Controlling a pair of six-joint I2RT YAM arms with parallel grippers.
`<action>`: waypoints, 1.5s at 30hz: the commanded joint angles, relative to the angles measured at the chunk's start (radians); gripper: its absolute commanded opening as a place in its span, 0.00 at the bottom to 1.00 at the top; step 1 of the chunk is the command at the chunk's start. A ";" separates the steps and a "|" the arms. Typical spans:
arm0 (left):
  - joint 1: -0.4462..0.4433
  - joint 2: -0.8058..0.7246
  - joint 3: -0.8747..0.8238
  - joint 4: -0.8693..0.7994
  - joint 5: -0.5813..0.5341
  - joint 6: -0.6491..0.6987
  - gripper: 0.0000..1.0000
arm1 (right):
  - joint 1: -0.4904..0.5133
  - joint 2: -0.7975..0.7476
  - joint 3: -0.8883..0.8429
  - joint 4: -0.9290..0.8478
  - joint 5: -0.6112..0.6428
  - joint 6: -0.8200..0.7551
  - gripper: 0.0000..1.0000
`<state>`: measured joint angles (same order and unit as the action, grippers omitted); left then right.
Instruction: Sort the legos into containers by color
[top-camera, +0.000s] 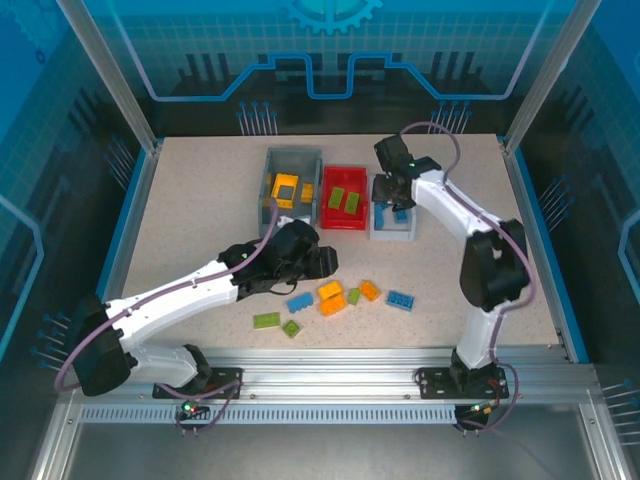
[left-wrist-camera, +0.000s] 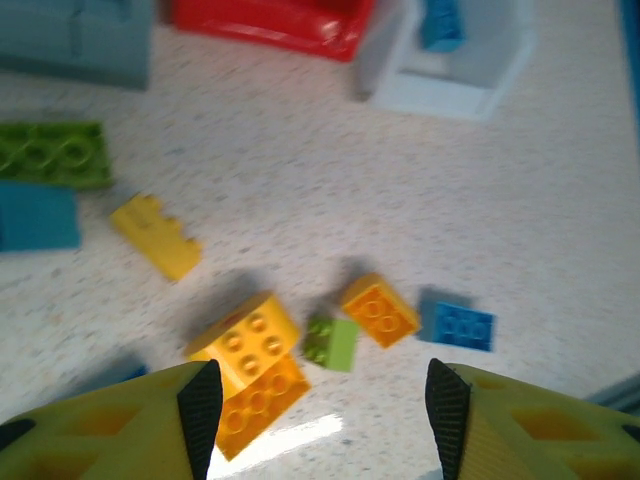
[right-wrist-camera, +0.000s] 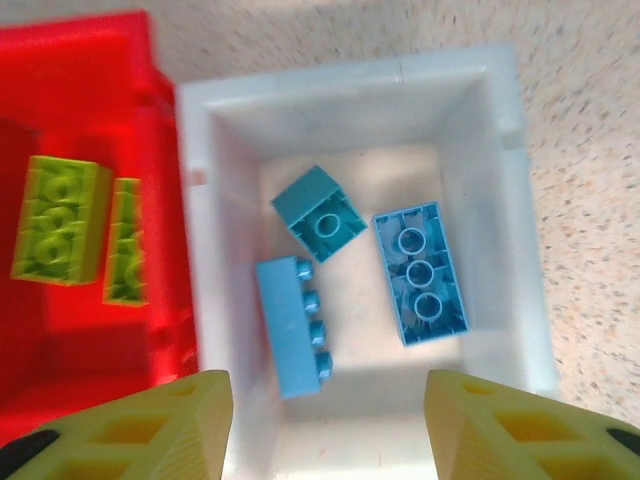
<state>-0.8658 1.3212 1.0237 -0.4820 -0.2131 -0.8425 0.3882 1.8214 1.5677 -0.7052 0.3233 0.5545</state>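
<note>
Glossy plastic legos; matt speckled table; shiny red bin.

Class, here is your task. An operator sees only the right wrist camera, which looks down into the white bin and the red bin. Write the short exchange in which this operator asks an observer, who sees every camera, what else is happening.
Operator: I see three blue bricks in the white bin. Is anything left to sort?
Observer: Yes, loose bricks in orange, green and blue lie on the table near its front edge.
Operator: What is the other arm doing?
Observer: The left pincer is open and empty above those loose bricks.
</note>
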 joint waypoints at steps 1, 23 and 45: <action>0.015 0.097 0.051 -0.170 -0.058 -0.154 0.60 | 0.094 -0.223 -0.131 0.092 0.034 -0.082 0.53; 0.120 0.464 0.149 -0.041 -0.029 -0.340 0.64 | 0.447 -0.977 -0.802 0.280 -0.220 -0.111 0.56; 0.118 0.325 0.187 -0.142 -0.170 -0.236 0.10 | 0.473 -0.919 -0.804 0.339 -0.210 -0.093 0.53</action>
<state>-0.7486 1.7641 1.1587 -0.5335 -0.2920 -1.1458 0.8448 0.8871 0.7582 -0.4004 0.1192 0.4553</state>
